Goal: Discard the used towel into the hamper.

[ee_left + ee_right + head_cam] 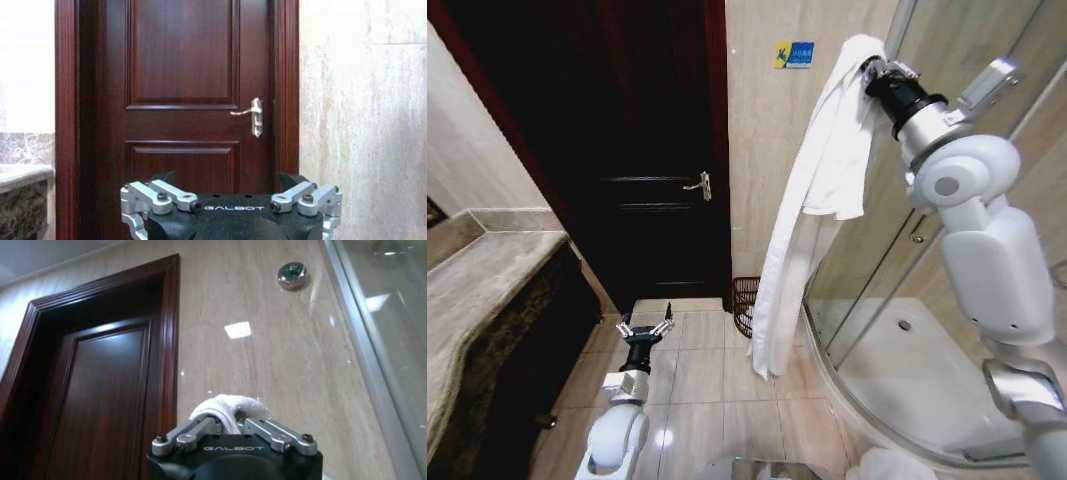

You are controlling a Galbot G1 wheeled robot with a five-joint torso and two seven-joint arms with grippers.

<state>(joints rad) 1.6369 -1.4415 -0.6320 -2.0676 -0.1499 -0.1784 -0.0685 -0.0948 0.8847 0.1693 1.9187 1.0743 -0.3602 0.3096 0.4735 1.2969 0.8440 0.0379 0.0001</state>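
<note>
Sitting beside the door, the hamper is partly hidden behind the towel, which is hanging from the clenched right claw; the left claw is idling released.

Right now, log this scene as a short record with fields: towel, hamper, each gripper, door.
towel: white towel hanging full length from the right gripper, lower end above the floor
hamper: dark wire hamper on the floor at the wall, partly behind the towel
right gripper: right gripper raised high, jaws shut on the towel
left gripper: left gripper low, jaws open, empty
door: dark wooden door closed
</note>
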